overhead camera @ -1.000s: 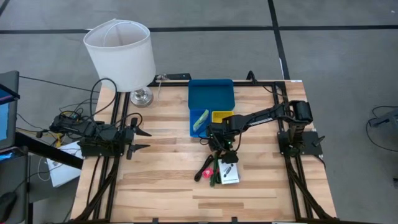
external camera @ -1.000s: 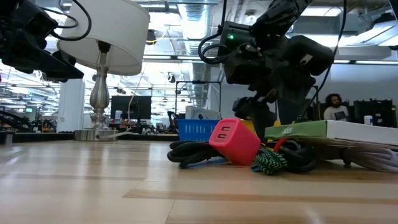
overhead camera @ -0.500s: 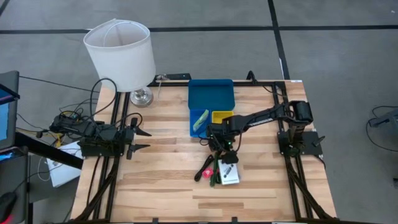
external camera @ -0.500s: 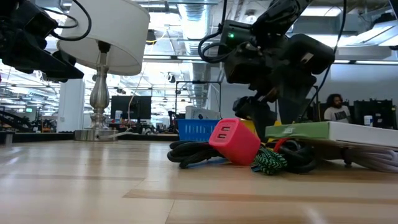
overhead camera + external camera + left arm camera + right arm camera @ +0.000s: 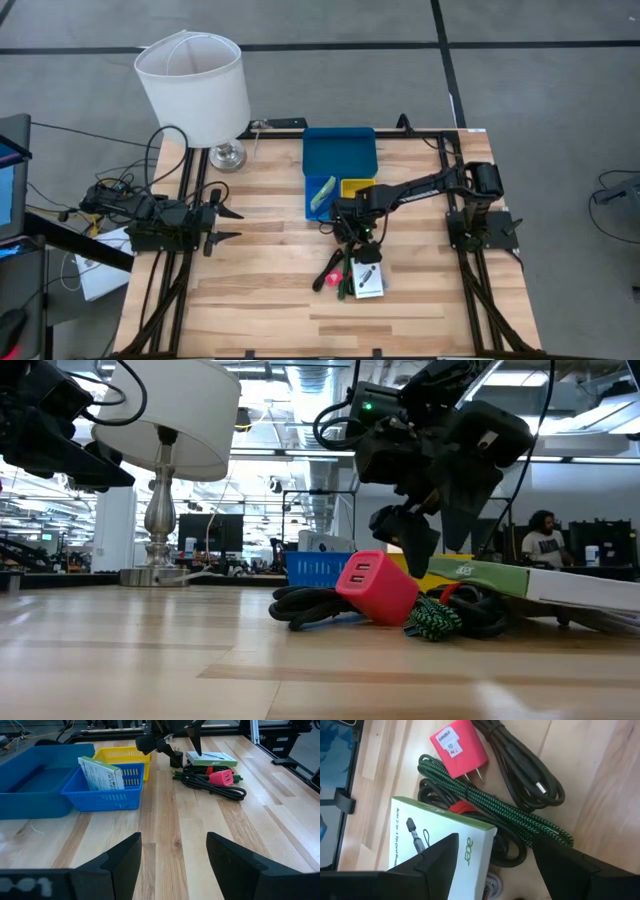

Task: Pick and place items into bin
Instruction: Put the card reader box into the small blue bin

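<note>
The right gripper (image 5: 357,236) hangs over the middle of the bench (image 5: 260,300), just above the pile of items, with its jaws apart and nothing between them. In the right wrist view the white box (image 5: 440,845) lies directly under the jaws. Beside it are the red charger (image 5: 459,748), the green braided cable (image 5: 495,802) and the black cable (image 5: 525,757). The cables run partly under the box and around the charger, so the things are touching each other in one heap.

The bin (image 5: 340,160) stands toward the far edge of the bench, near the heap. One pale green packet (image 5: 101,773) already leans in the small blue tray (image 5: 102,795), and the yellow tray (image 5: 122,756) is next to it. The left gripper (image 5: 222,226) waits at the left edge of the bench, jaws apart and empty.

I think the risk here is the tangle. If the jaws close on the box while a cable lies over its edge, the cable may come up together with it and drag the charger across the bench. The box is also wide and flat, so the jaws may slip on its smooth sides and let it drop before the bin. A grip near one corner could tilt it.
</note>
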